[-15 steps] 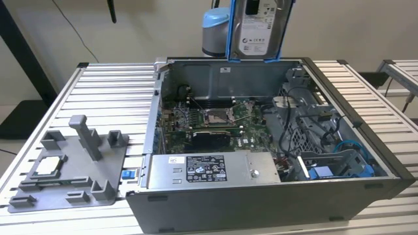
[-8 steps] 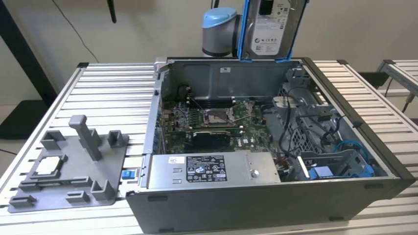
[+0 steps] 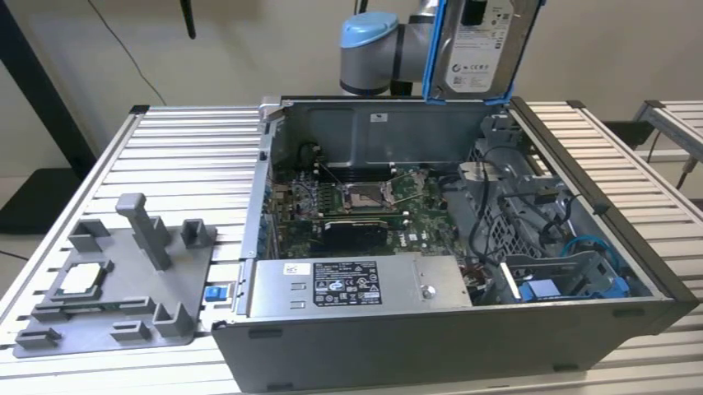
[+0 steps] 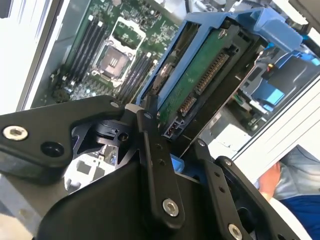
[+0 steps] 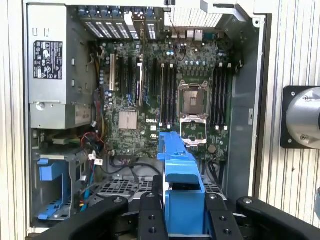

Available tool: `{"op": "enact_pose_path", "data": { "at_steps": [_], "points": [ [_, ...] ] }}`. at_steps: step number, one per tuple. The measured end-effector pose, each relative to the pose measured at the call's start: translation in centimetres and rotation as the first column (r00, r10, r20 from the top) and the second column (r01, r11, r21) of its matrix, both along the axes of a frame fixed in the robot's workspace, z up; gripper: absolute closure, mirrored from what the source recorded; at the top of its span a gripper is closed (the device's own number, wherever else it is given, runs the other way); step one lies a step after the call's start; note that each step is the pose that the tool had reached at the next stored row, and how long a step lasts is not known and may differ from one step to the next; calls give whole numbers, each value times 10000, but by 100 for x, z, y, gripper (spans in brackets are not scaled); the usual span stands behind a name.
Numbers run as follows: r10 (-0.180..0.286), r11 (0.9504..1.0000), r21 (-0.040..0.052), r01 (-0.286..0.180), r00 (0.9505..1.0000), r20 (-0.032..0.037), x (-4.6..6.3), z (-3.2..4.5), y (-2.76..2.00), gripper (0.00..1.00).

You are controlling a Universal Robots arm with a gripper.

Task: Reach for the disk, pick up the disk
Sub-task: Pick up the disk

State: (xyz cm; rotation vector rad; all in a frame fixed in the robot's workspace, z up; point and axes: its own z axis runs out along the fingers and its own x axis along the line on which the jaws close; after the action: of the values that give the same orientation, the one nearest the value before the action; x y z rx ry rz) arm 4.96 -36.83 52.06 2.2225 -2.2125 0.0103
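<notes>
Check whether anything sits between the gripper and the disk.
Nothing visible does. The gripper is shut on the disk, its fingers clamped on the blue bracket, and the disk hangs lifted above the open computer case.

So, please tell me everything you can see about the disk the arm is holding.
The disk is a flat silver metal drive with a white printed label, framed by a blue plastic bracket. It hangs upright in the air above the open computer case, clear of it. In the second wrist view its green circuit board and connector face the camera. The gripper is shut on it, black fingers pressing the blue bracket from both sides.
</notes>
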Motion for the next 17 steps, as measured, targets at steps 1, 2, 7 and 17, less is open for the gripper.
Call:
{"op": "enact_pose_path", "data": {
  "at_steps": [1,2,7,17],
  "points": [
    [-1,10000,1,1,10000,-1,35,0,0,100],
    [-1,10000,1,1,10000,-2,71,-1,0,100],
    [-1,10000,0,1,10000,-7,243,0,0,100],
    [-1,10000,0,1,10000,-9,466,0,1,100]
  ]
}}
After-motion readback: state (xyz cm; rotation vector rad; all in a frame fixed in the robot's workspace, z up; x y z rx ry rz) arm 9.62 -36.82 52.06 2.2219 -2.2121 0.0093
